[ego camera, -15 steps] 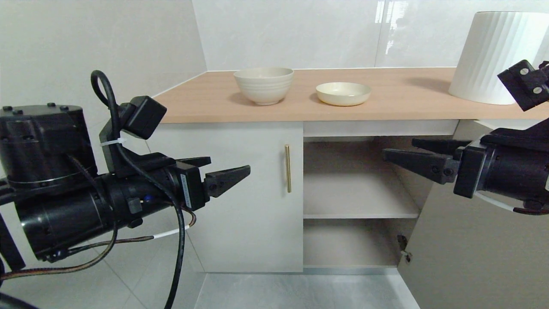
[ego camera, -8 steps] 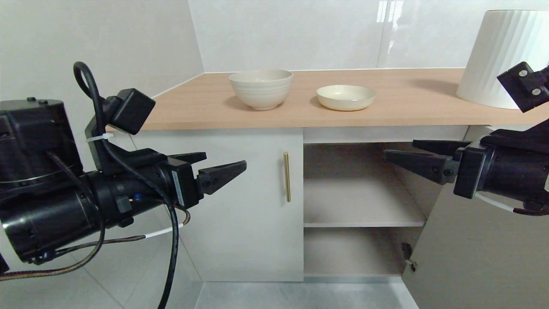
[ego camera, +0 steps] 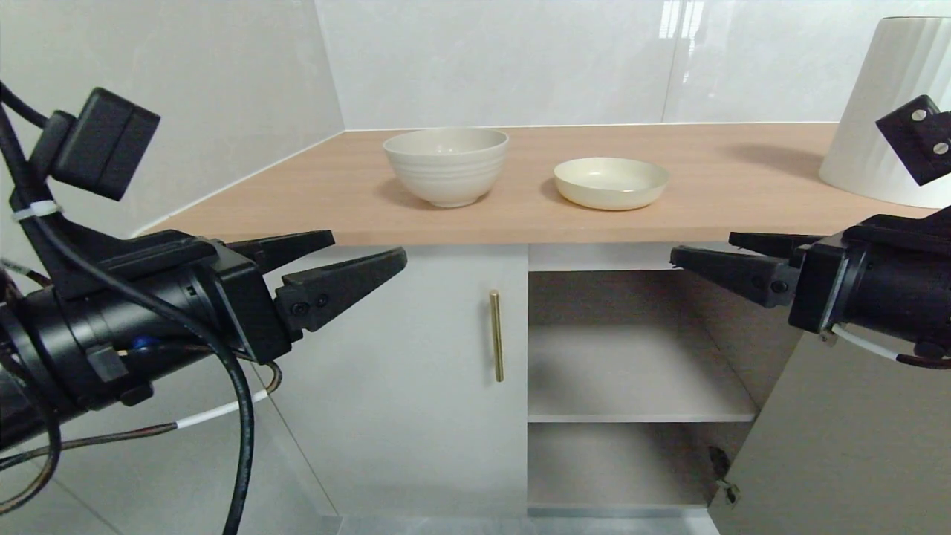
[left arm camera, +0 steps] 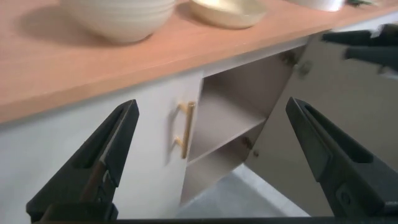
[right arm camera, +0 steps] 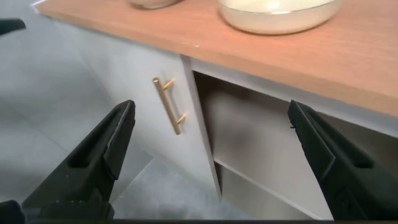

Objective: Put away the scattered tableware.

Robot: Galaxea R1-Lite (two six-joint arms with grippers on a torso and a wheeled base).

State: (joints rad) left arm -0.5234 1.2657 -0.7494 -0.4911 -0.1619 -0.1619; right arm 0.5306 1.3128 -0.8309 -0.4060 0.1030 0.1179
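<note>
A ribbed cream bowl (ego camera: 446, 164) (left arm camera: 122, 17) and a shallow pale-yellow dish (ego camera: 611, 181) (left arm camera: 229, 12) (right arm camera: 278, 15) stand side by side on the wooden countertop (ego camera: 520, 215). Below, the cabinet's right door (ego camera: 832, 438) hangs open, baring two empty shelves (ego camera: 631, 386). The left door with its brass handle (ego camera: 495, 336) (right arm camera: 169, 106) is closed. My left gripper (ego camera: 356, 256) is open, held in front of the cabinet just below the counter's edge. My right gripper (ego camera: 709, 254) is open too, at the same height before the open compartment.
A large white ribbed lampshade-like object (ego camera: 895, 111) stands at the counter's far right. White tiled walls close the corner behind and to the left. Grey floor (ego camera: 520, 524) lies in front of the cabinet.
The head view has risen and now looks more onto the countertop. My left gripper has come up and closer to the counter's edge, its fingers spread as wide as before. The right gripper is still open but has also come closer to the counter's edge.
</note>
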